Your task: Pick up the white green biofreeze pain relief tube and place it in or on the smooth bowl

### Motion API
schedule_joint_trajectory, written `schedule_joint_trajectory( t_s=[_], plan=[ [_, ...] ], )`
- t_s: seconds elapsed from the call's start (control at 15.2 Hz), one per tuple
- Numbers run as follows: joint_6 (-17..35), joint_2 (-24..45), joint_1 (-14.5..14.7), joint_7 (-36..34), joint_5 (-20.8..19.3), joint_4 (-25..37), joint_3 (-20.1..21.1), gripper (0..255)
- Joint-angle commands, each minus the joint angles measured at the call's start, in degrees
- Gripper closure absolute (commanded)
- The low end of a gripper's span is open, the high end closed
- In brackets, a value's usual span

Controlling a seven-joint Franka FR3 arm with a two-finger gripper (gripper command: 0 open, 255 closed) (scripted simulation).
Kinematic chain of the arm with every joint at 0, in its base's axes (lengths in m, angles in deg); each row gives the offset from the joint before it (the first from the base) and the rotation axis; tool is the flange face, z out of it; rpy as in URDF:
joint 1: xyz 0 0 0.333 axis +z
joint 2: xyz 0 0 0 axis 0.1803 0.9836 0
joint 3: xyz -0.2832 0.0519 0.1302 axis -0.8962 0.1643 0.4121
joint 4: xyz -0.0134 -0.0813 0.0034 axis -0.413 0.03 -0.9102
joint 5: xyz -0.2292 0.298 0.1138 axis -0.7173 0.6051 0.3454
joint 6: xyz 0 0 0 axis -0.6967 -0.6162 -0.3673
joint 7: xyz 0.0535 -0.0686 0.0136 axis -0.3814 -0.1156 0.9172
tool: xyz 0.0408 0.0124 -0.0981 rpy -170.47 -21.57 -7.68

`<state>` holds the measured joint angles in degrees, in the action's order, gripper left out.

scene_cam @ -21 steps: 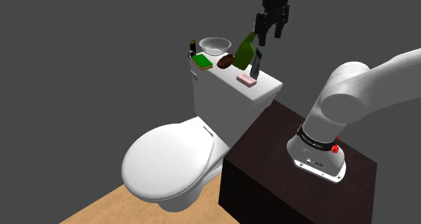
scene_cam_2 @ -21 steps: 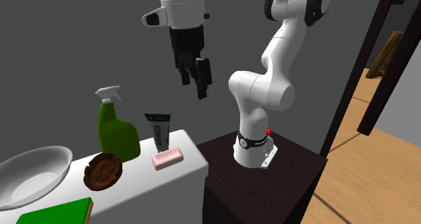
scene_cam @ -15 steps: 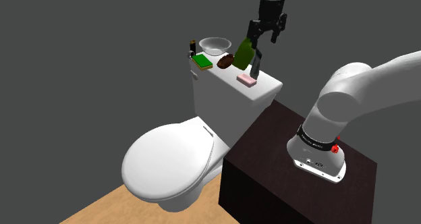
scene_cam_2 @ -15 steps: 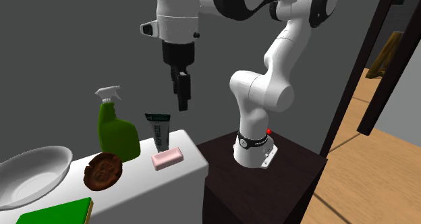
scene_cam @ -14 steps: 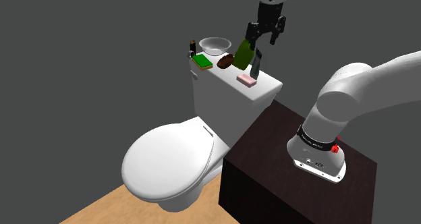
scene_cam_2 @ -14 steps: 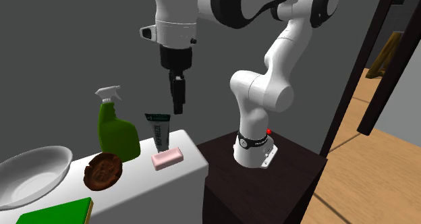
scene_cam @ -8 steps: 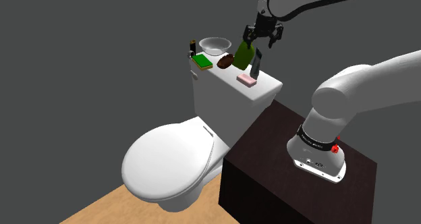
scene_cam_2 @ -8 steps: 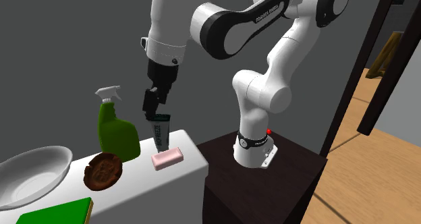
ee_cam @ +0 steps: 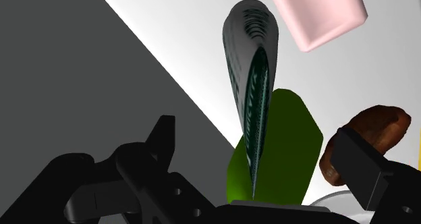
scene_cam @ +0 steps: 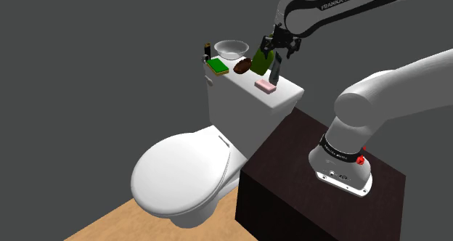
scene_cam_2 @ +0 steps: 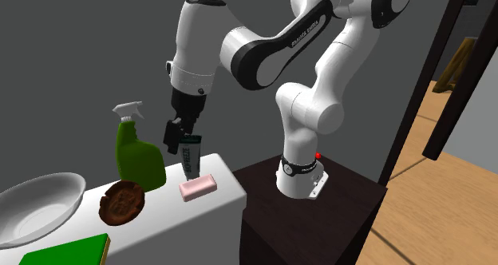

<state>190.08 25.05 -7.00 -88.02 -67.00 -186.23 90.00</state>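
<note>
Dark grey wall stands behind a white toilet whose tank lid [scene_cam: 243,86] serves as the shelf, and the task's things are lined up on it. The white and green tube [scene_cam_2: 190,158] stands upright on its cap near the end closest to the stand, with a pink soap bar [scene_cam_2: 198,188] just beside it and a green spray bottle [scene_cam_2: 140,161] on its other side. Next come a brown round lump [scene_cam_2: 122,201], a green block [scene_cam_2: 68,251] and the pale bowl [scene_cam_2: 49,185] at the far end, well apart from the tube. Over the last second or so the arm has folded forward and brought the gripper [scene_cam_2: 179,139] down from high above the tank to the level of the tube's crimped top, turning the hand on the way. Nothing on the lid has shifted meanwhile. The wrist view bears out the line-up: the tube's flat end points toward the camera between the two black fingers [ee_cam: 162,145], which stand wide apart and touch neither it nor the bottle beyond it. The hand is therefore open and holds nothing. That puts the task at the end of the approach, with the grasp itself not yet made. A little more descent looks needed so the fingers bracket the tube's body rather than its thin tip. The spray bottle close alongside seems to leave one finger little room, and a nudge there could topple the upright tube onto the soap.
</note>
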Motion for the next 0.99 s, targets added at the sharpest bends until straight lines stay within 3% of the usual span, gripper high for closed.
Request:
schedule_joint_trajectory(
  t_s=[0.0,0.4,0.46,0.92],
  plan=[
    [0.7,0.3,-0.1,-0.1,-0.1,-0.3,0.0,0],
    [0.7,0.3,-0.1,-0.1,-0.1,-0.3,0.0,0],
    [0.7,0.3,-0.1,-0.1,-0.1,-0.3,0.0,255],
    [0.6,0.3,-0.1,-0.1,-0.1,-0.3,0.0,255]
  ],
)
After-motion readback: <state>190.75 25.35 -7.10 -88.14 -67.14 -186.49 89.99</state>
